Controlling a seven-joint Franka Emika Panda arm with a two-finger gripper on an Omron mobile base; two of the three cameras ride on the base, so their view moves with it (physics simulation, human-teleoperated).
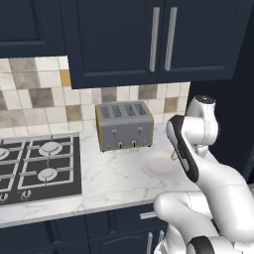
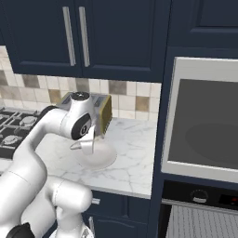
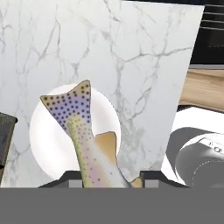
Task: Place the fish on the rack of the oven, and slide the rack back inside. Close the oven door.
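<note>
Hand view, fish: spotted body with a speckled forked tail; it runs up from between the two dark fingers, tail pointing away from the hand.
Fingers: closed narrowly on the fish's body, one tip on each side of it.
Gripper: hangs above the round white plate, with the fish's tail over the plate's middle.
Plate: lies flat on the white marble worktop, near its front edge; in the left base view it sits just in front of the toaster, partly behind the arm.
Toaster: grey, four slots, brass-coloured sides, standing against the tiled wall.
Hob: black gas burners, on the worktop to the left of the toaster.
Right base view, oven: dark unit below a steel-framed glass door, right of the worktop.
Rack: silver wire grid showing at the lower edge beneath the oven's knob panel, well apart from the plate.
</note>
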